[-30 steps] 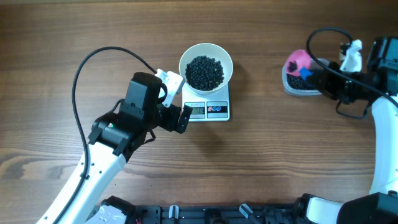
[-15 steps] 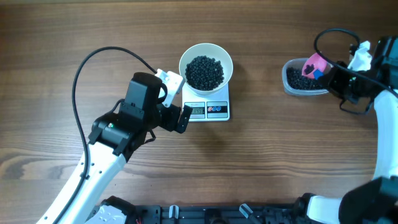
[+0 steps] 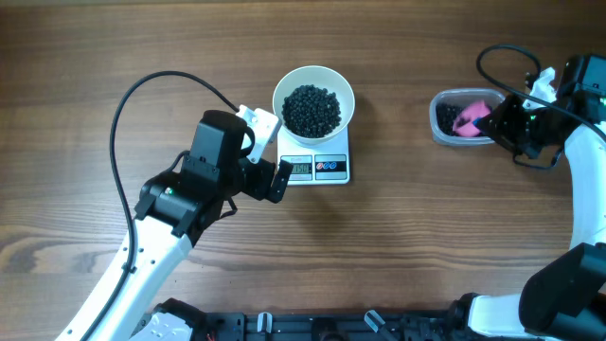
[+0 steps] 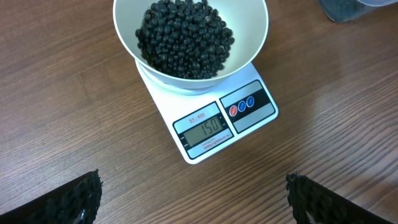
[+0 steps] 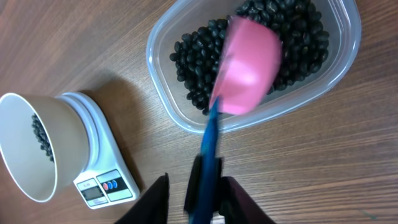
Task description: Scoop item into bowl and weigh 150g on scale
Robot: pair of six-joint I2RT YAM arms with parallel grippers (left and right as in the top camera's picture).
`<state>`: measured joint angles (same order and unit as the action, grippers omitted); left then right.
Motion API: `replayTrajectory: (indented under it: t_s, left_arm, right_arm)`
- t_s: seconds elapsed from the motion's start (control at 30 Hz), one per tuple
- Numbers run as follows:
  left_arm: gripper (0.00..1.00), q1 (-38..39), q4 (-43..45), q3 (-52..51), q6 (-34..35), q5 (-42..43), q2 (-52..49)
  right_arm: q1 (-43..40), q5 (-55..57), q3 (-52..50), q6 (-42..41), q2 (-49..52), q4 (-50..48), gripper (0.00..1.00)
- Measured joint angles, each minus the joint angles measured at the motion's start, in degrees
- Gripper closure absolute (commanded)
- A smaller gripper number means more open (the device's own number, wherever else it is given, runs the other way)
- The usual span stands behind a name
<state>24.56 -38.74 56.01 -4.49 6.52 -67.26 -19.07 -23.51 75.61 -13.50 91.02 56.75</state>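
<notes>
Left tool: jaws wide apart and empty, held just short of the scale so I could read its display, which showed 150. Beans: heaped in the bowl on that scale, beyond the tool. Right tool: astride the handle of the scoop, which lay in the tub. I could not tell whether it was clamped or loose.

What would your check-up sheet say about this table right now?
Surface: wooden table, no spills seen.
Job's things: white bowl of black beans sits on the scale; display reads 150.
Clutter: clear tub holding more beans; pink scoop resting in it.
Claws: left claw open, empty, near the scale; right claw around the scoop's blue handle, grip unclear.
Cables: black cable loops beside the left arm; another by the right arm.
Surroundings: black frame along the near edge.
</notes>
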Motion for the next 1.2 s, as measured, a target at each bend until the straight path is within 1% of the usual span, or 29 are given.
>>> replayTrajectory:
  t_s: [0.07,0.13,0.17,0.27,0.3,0.6,0.8,1.0,1.2]
  left_arm:
    - [0.0,0.0,0.02,0.0,0.0,0.0,0.0]
    - [0.0,0.02,0.0,0.0,0.0,0.0,0.0]
    - [0.0,0.0,0.0,0.0,0.0,0.0,0.02]
    - [0.0,0.02,0.0,0.0,0.0,0.0,0.02]
    - [0.0,0.02,0.0,0.0,0.0,0.0,0.0]
    - [0.0,0.02,0.0,0.0,0.0,0.0,0.0]
    - [0.0,0.02,0.02,0.0,0.0,0.0,0.0]
    - [0.0,0.02,0.0,0.0,0.0,0.0,0.0]
    - [0.0,0.02,0.02,0.0,0.0,0.0,0.0]
  right_arm:
    - [0.0,0.0,0.0,-0.11,0.0,-0.02,0.52]
    - [0.0,0.0,0.0,-0.11,0.0,0.0,0.43]
    - [0.0,0.0,0.0,-0.04,0.0,0.0,0.35]
    - [0.0,0.02,0.0,-0.04,0.0,0.0,0.08]
    - [0.0,0.02,0.0,-0.09,0.0,0.0,0.0]
    - [0.0,0.0,0.0,-1.27,0.0,2.4,0.0]
    - [0.0,0.0,0.0,-1.44,-1.75,8.24,0.0]
    - [0.0,-0.02,0.0,-1.18,-10.38,14.88,0.0]
    - [0.0,0.0,0.0,-2.1,-23.52,25.31,0.0]
